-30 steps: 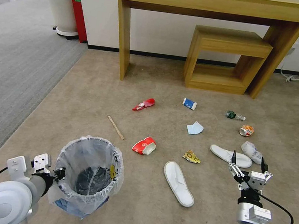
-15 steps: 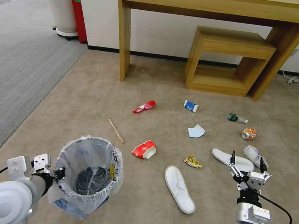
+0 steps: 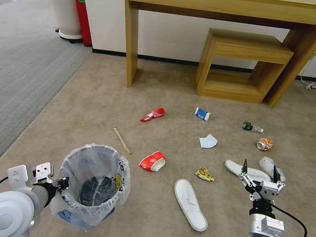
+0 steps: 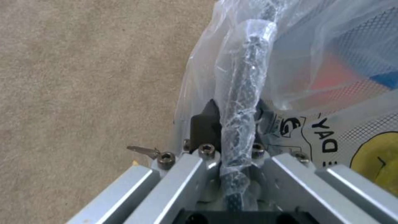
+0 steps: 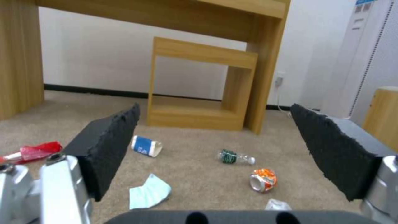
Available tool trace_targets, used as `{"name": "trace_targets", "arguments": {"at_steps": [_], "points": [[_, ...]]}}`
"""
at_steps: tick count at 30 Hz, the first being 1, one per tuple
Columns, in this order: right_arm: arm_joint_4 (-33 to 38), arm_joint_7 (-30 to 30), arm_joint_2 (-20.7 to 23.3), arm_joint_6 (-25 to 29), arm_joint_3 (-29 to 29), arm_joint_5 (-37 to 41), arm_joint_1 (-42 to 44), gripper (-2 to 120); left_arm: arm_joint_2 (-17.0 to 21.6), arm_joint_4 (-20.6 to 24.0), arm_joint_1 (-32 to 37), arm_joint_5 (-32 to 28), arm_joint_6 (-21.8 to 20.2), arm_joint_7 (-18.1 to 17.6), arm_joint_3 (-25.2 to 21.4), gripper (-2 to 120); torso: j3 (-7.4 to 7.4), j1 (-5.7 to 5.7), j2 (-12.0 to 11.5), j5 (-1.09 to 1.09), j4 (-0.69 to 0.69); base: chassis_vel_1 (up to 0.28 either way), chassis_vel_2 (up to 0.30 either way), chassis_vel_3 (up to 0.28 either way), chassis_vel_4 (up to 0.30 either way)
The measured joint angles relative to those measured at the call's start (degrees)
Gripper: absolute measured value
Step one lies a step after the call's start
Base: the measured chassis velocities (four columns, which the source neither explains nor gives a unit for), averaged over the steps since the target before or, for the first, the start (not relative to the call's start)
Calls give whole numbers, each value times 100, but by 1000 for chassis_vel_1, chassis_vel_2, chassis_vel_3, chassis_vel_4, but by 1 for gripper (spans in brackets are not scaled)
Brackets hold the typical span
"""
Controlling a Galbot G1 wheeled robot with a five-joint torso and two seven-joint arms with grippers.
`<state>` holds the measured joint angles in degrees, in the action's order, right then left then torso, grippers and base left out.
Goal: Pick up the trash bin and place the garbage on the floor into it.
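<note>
The left pincer (image 3: 63, 183) is closed on the rim of the trash bin (image 3: 93, 185); in the left wrist view its dark fingers (image 4: 205, 123) press the bag-wrapped rim (image 4: 242, 102) from both sides. The trash bin stands upright on the beige floor (image 3: 91, 99), directly beside this pincer on its inner side, and its crinkled white bag hangs over the rim.

The right pincer (image 3: 259, 171) is open, with its two black fingers (image 5: 110, 146) spread wide and holding nothing. It hovers above the floor. Just under and beyond its tips lies one white slipper (image 3: 245, 170), and a white wad (image 3: 272, 167) is just beside that, toward the outer side of the pincer. The second white slipper (image 3: 191, 204) lies on the inner side of the pincer, a little nearer to the robot. A yellow wrapper (image 3: 204, 173) is between the two slippers.

Farther ahead of the right pincer are an orange can (image 5: 262, 180), a small bottle (image 5: 234, 157), a blue mask (image 5: 149, 193) and a blue-white cup (image 5: 146, 146). A red crushed cup (image 3: 152, 161) lies between the bin and the slippers, near a stick (image 3: 121, 140), and another red piece (image 3: 152, 114) lies farther away. Behind all stands a wooden worktop (image 3: 231, 5) with a smaller wooden stand (image 3: 245, 52) under it.
</note>
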<state>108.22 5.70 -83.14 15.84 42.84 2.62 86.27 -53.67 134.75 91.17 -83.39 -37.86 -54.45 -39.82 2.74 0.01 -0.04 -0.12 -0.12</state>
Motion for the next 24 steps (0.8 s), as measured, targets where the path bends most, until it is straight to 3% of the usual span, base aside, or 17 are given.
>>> {"name": "trace_targets", "arguments": {"at_steps": [15, 24], "points": [[100, -215, 301, -520, -207, 541, 130, 100, -27, -41, 2, 68, 8, 28, 26, 0, 0, 0, 0, 0, 0, 0, 0, 0, 0], [418, -300, 625, -1269, -328, 974, 419, 100, -137, -78, 12, 225, 18, 100, 71, 0, 0, 0, 0, 0, 0, 0, 0, 0, 0]]}}
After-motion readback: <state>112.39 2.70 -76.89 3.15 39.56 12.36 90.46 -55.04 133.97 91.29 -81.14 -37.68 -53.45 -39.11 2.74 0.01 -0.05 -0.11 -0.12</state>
